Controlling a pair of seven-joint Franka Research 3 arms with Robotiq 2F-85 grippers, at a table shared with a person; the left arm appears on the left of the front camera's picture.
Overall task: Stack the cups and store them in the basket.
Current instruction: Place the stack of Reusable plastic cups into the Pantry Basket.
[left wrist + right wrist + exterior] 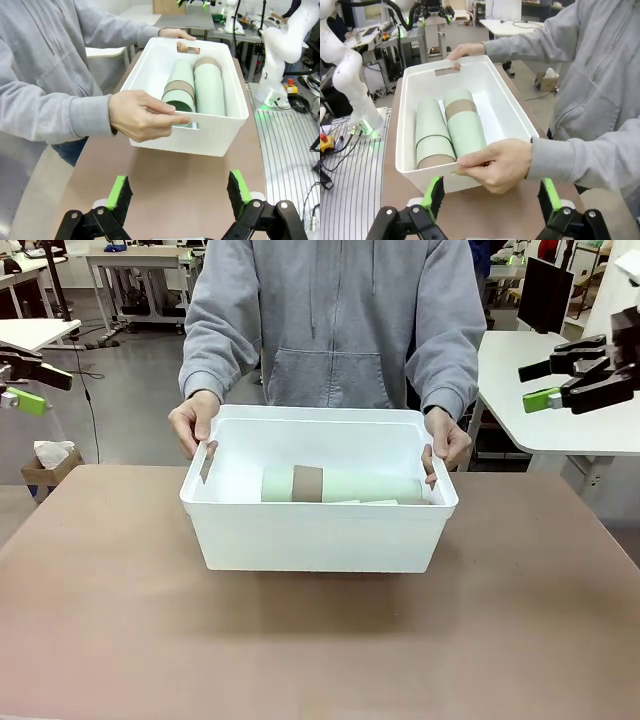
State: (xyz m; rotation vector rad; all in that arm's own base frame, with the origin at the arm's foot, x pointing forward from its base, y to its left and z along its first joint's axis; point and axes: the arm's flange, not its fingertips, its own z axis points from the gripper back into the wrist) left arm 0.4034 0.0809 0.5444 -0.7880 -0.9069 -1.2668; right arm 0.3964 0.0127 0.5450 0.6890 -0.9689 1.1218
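A: Nearest the lens in the left wrist view: the left pincer (177, 196), green pads spread wide, nothing between them, hovering over bare brown tabletop (165, 185). The right pincer (490, 200) reads the same in its own view: spread, empty.

B: From the front, the left pincer (22, 385) sits at the far left edge and the right pincer (565, 380) at the far right, both raised and well apart from the basket (318, 530).

A: Basket is held up above the tabletop. The person grips both end handles, left-side hand (193, 423) and right-side hand (445, 438) as seen from the front.

B: Cups (340, 485): the front view gives one lying row, mint with a tan band, partly behind the near wall.

A: The wrist views look down inside and resolve two nested stacks lying side by side on the basket floor (195, 90), (447, 127), mint with tan cups among them. Exact count per stack: cannot tell.
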